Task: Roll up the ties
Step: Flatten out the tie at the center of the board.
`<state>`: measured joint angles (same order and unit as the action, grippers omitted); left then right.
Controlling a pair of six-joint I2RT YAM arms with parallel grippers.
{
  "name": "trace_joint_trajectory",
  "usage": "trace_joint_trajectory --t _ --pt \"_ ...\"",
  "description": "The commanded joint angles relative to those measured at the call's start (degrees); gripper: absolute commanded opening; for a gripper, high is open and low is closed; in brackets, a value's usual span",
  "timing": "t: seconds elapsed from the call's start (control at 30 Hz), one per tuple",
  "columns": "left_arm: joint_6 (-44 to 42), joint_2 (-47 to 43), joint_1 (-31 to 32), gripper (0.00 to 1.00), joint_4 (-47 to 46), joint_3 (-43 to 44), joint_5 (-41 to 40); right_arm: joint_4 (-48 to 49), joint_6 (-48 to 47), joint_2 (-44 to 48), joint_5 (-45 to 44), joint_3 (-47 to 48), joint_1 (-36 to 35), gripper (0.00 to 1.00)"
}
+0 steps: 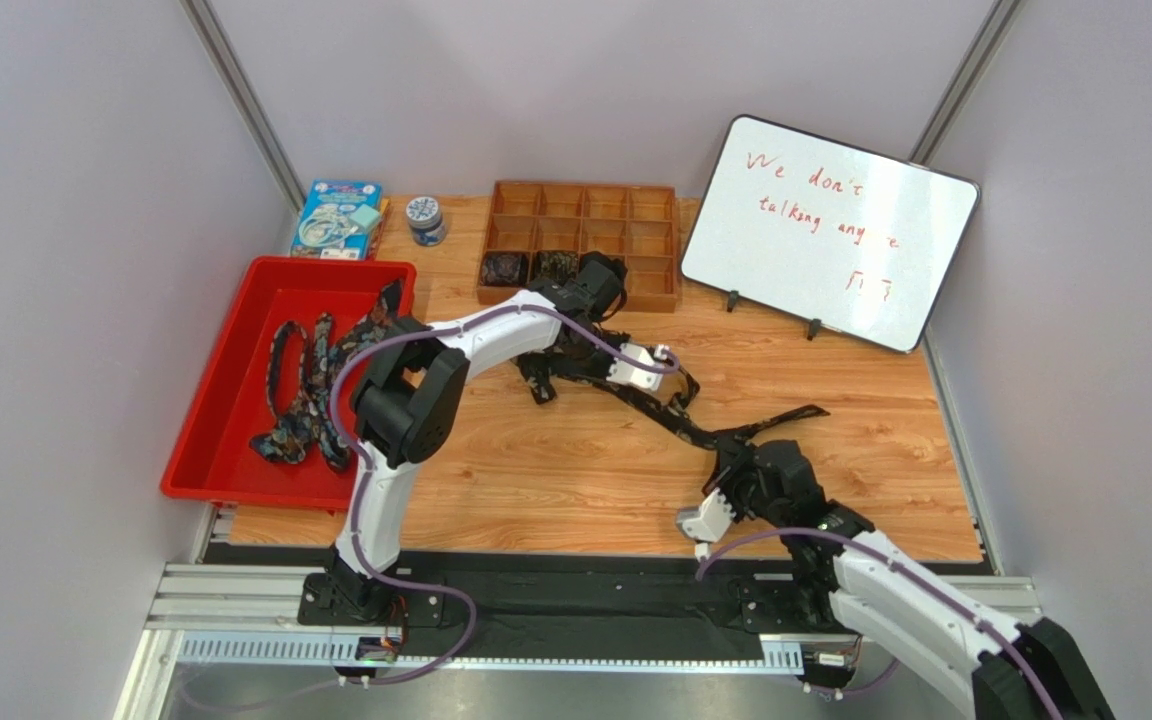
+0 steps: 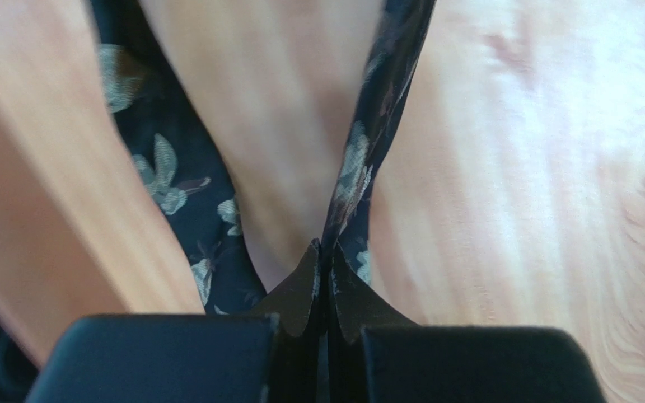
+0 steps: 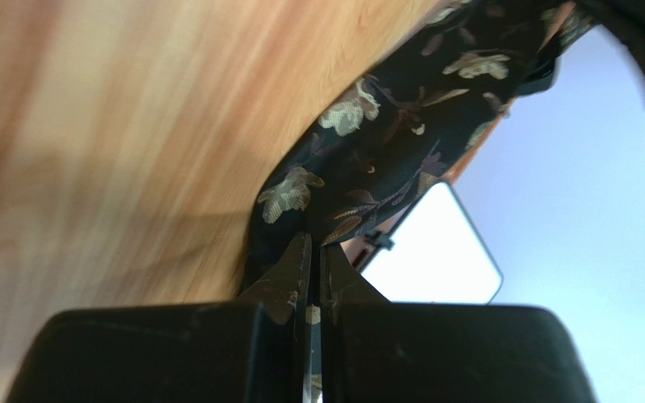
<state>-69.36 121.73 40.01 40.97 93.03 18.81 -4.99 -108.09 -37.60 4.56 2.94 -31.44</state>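
A dark tie with pale floral speckles (image 1: 785, 419) lies spread across the middle of the wooden table. My left gripper (image 1: 672, 387) is shut on one stretch of it. In the left wrist view the fabric (image 2: 359, 159) runs up from the closed fingertips of this gripper (image 2: 324, 252). My right gripper (image 1: 745, 458) is shut on the same tie nearer the front. The right wrist view shows the fabric (image 3: 385, 143) pinched in this gripper (image 3: 315, 243). Two rolled ties (image 1: 503, 267) sit in the wooden organiser (image 1: 585, 188). Several unrolled ties (image 1: 312, 390) lie in the red tray (image 1: 297, 267).
A whiteboard (image 1: 830, 233) stands at the back right and also shows in the right wrist view (image 3: 435, 260). A blue box (image 1: 339, 219) and a small jar (image 1: 425, 219) sit at the back left. Grey walls enclose the table.
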Motion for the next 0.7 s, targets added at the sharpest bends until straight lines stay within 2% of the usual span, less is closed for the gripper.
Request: trace_joint_trajectory --t 0.0,0.07,0.1,0.2,0.37,0.43,0.47,0.53,0.57,0.6,0.63,0.67 --pt "12.0 -11.0 -2.8 0.0 -17.8 -8.4 -11.1 9.1 10.6 -10.2 -9.6 5.0 3.0 0.0" --pt "13.8 -15.2 -1.7 0.0 -27.3 -15.9 -14.0 11.6 11.9 -15.2 -11.8 6.2 4.6 0.0" --pt "14.1 -17.6 -0.7 0.0 -29.6 -22.0 -17.3 15.1 11.7 -16.3 -12.0 5.6 4.8 0.0" --pt "17.1 -18.0 3.4 0.0 -33.3 -28.8 -21.2 19.9 10.3 -19.7 -11.0 3.6 5.0 0.01" --pt "22.4 -15.9 5.3 0.0 -32.9 -30.7 -23.2 29.5 9.9 -29.4 -14.8 2.9 5.7 0.0" --pt "22.5 -15.6 6.1 0.0 -32.4 -31.5 -23.6 30.2 8.3 -31.7 -13.0 3.0 6.8 0.0" --pt "22.0 -15.9 6.6 0.0 -32.6 -32.1 -23.6 28.7 8.0 -31.2 -12.2 3.5 7.4 0.02" --pt "20.7 -15.8 8.0 0.0 -32.5 -33.5 -23.6 18.5 9.3 -28.1 -9.3 6.4 7.6 0.08" --pt "20.4 -15.7 8.4 0.0 -32.4 -33.9 -23.7 9.5 9.7 -26.7 -8.0 7.9 7.7 0.11" --pt "19.9 -15.5 9.3 0.0 -31.9 -34.1 -24.2 6.5 10.6 -23.9 -5.7 10.0 7.7 0.16" --pt "19.8 -15.3 9.6 0.0 -30.8 -34.1 -24.5 3.3 11.1 -22.8 -5.4 10.9 7.7 0.24" --pt "19.8 -14.5 10.1 0.0 -30.3 -34.1 -25.1 -0.9 11.5 -21.7 -3.5 11.6 7.8 0.4"
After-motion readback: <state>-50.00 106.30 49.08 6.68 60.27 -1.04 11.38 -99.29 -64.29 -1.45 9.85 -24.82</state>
